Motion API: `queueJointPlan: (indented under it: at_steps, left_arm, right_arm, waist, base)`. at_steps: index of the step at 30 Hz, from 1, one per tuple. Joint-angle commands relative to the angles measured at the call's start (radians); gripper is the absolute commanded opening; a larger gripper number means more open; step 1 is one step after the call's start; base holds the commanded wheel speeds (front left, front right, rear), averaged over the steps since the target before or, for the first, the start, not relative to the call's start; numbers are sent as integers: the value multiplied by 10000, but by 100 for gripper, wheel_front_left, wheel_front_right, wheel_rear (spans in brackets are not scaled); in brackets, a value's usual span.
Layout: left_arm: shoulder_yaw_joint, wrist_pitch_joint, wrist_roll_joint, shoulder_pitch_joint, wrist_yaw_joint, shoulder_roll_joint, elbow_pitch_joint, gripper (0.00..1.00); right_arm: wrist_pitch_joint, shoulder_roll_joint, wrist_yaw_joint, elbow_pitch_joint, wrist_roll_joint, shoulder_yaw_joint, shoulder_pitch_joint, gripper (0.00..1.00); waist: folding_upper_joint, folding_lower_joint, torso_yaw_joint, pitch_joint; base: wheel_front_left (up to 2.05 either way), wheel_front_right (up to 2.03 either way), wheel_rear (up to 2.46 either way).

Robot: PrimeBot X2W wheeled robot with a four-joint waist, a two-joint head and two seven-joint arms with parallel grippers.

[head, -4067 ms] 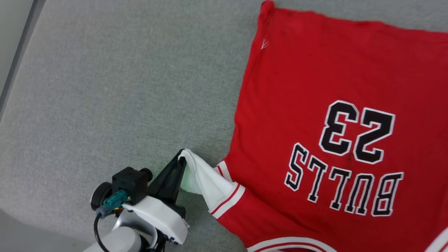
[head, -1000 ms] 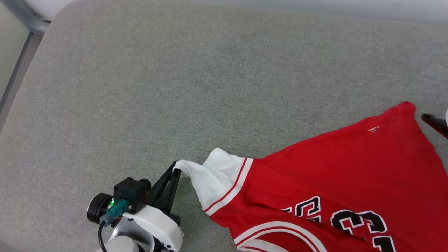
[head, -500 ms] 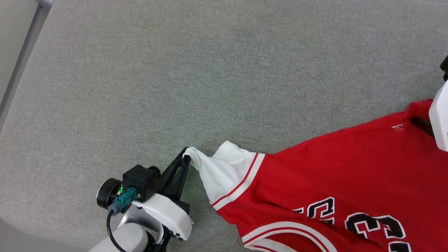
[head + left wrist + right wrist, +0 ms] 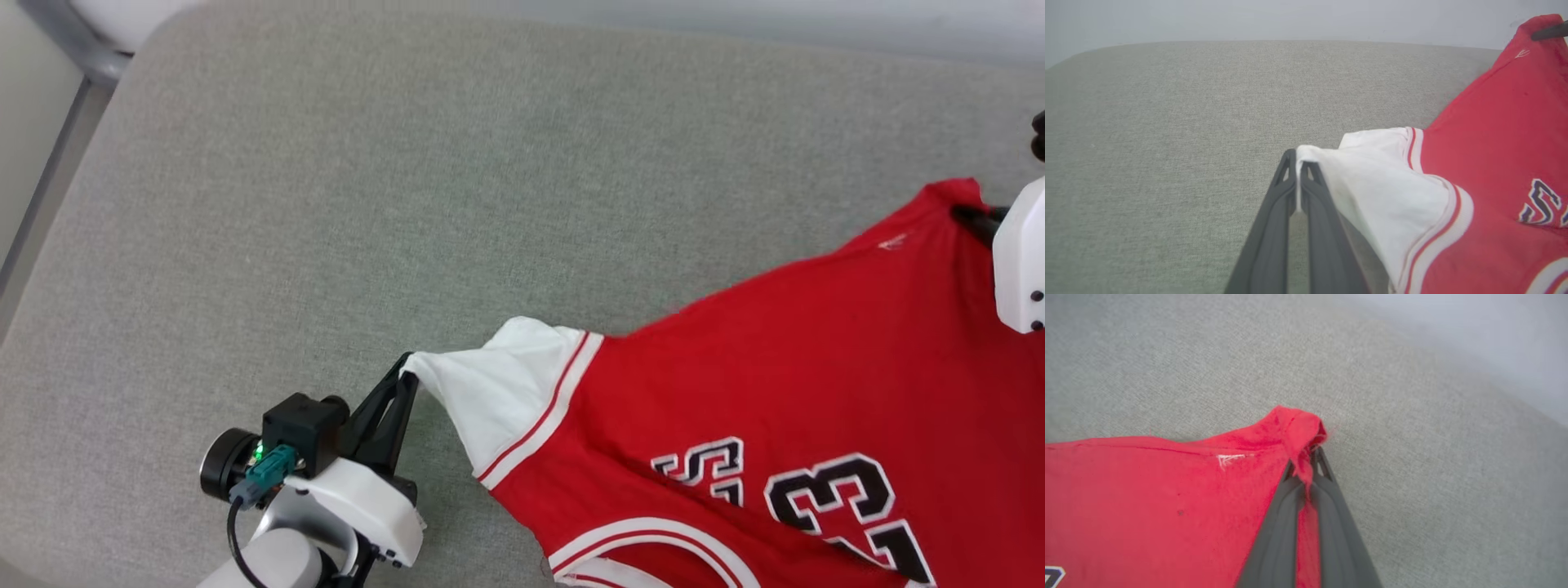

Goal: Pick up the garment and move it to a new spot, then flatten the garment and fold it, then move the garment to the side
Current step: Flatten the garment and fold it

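Red garment (image 4: 775, 384), one, stretched across near right of grey cushion (image 4: 367, 180). My two grippers: left gripper (image 4: 406, 369) pinches white sleeve (image 4: 498, 392) tip, right gripper (image 4: 1312, 457) pinches red hem corner (image 4: 1298, 428), far right.

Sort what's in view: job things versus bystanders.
Job: shirt; left gripper, shut on the white sleeve; right gripper, shut on the hem corner.
Bystanders: grey cushion; metal rail.

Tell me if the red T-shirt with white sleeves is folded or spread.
Spread: the red T-shirt is stretched between the left gripper on its sleeve and the right gripper on its hem corner.
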Motion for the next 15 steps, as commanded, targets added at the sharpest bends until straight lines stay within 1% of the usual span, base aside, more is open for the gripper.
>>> queueJointPlan:
  at_steps: [1, 6, 8, 10, 12, 15]
  left_arm:
    - [144, -54, -10, 275, 117, 232, -139, 0]
    - [429, 29, 81, 145, 306, 706, -575, 0]
    - [578, 90, 144, -115, 359, 886, -806, 0]
    - [754, 167, 79, -422, 306, 1008, -1124, 0]
    - [876, 346, 319, -851, 269, 1332, -1328, 0]
    - [983, 689, 589, -1664, 204, 1561, -1676, 0]
  right_arm:
    - [-888, -184, -15, -314, 130, -4, 390, 0]
    - [-1952, -332, -15, -793, 311, -331, 868, 0]
    - [-2340, -246, -15, -966, 333, -560, 980, 0]
    - [-2584, -128, -15, -1208, 282, -736, 1065, 0]
    - [-2766, -25, -15, -1451, 151, -934, 1022, 0]
    - [-2952, 206, -13, -1827, -47, -1249, 878, 0]
  waist:
    - [0, -1, -319, -788]
    - [0, -1, -588, -1409]
    - [0, -1, -714, -1591]
    - [0, -1, -847, -1716]
    - [0, -1, -972, -1797]
    - [0, -1, -1145, -1820]
  base:
    - [0, 0, 0]
    - [0, 0, 0]
    - [0, 0, 0]
    - [0, 0, 0]
    - [0, 0, 0]
    - [0, 0, 0]
